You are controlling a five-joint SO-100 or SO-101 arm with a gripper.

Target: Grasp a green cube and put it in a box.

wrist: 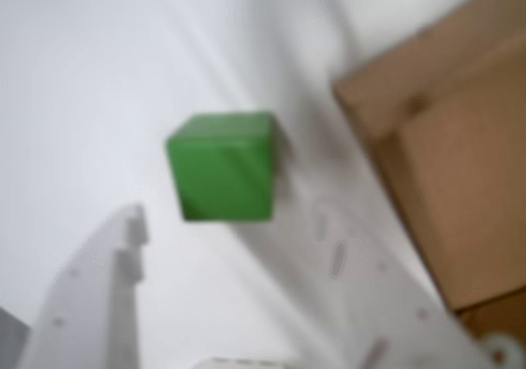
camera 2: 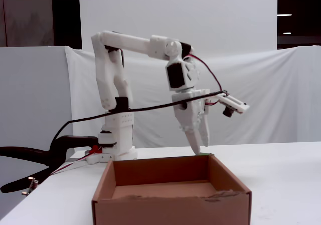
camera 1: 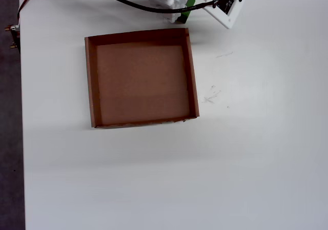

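The wrist view is blurred. In it the green cube (wrist: 223, 168) rests on the white table, just past the tips of my gripper (wrist: 214, 214), which is open. The cube lies clear of both fingers, near the middle of the view. From overhead only a sliver of the cube (camera 1: 188, 8) shows under the gripper (camera 1: 182, 16), just beyond the far right corner of the box (camera 1: 89, 81). The box is a shallow brown cardboard tray (camera 2: 170, 210) and holds nothing. The gripper (camera 2: 197, 146) points down behind its back wall.
The arm's base (camera 2: 118, 145) stands at the table's far edge, with a black cable (camera 1: 123, 2) running to the wrist camera (camera 1: 225, 4). A black clamp (camera 2: 45, 157) sits at the left. The box corner (wrist: 370, 98) is right of the cube in the wrist view.
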